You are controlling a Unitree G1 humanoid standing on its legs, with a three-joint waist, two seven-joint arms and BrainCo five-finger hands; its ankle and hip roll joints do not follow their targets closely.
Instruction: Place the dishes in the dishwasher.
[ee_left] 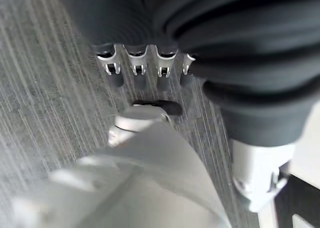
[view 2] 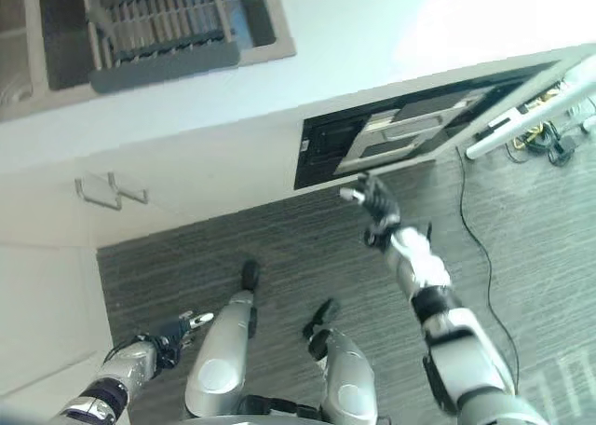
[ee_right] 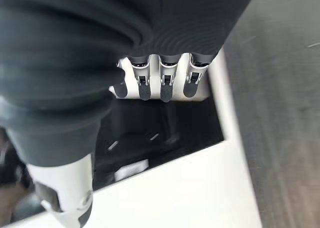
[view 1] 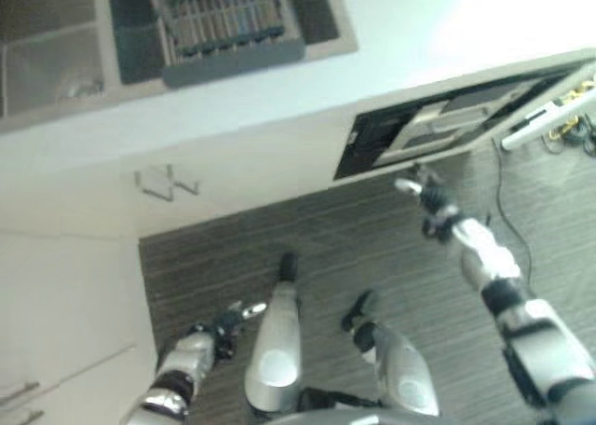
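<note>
The dishwasher (view 1: 438, 127) is a dark opening in the white cabinet front at the right, with a pale rack or panel inside it. My right hand (view 1: 430, 204) is stretched out just in front of the opening's lower edge, fingers relaxed and holding nothing. In the right wrist view its fingers (ee_right: 162, 83) hang over the dark interior (ee_right: 165, 133). My left hand (view 1: 223, 324) hangs low over the floor at the lower left, and its fingers (ee_left: 140, 68) are loose and empty. A grey dish rack (view 1: 228, 24) stands in the sink at the back.
A steel sink (view 1: 51, 71) lies around the dish rack. A cabinet handle (view 1: 168, 181) sticks out of the white front below the counter. A white table leg stands beyond the cabinet's right end. Grey striped carpet (view 1: 326, 239) covers the floor.
</note>
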